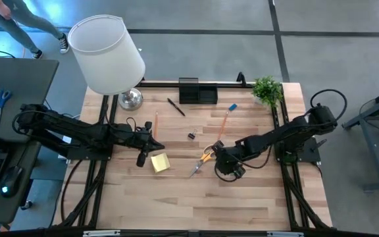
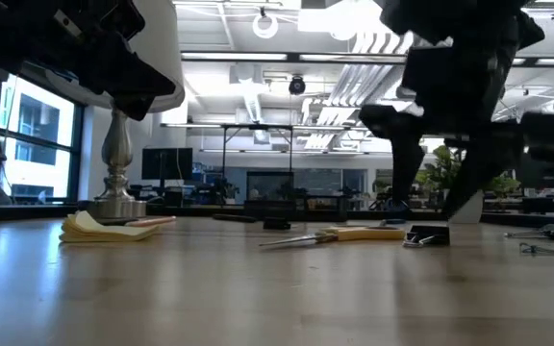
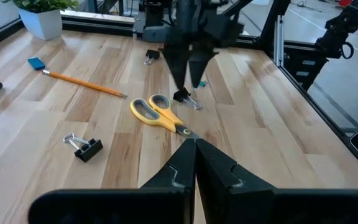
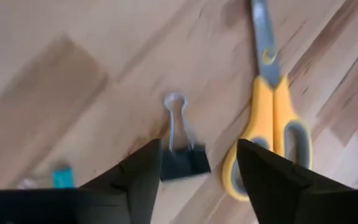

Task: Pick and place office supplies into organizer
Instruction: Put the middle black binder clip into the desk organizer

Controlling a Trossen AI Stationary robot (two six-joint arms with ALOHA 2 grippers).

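Black binder clip [image 4: 184,158] lies flat on the wooden desk [image 1: 242,204], directly between the spread fingers of the right pincer [image 4: 197,171], which stands wide and holds nothing. The yellow-handled scissors [image 4: 269,118] lie just beside the clip. Step in hand: pick-up of the clip. The next move calls for a short descent and closure on the clip body, clear of the scissors, then transfer to the organizer [image 1: 197,92] at the desk's far edge. The left pincer [image 3: 196,155] waits fully closed and empty near the sticky-note pad [image 1: 160,162].
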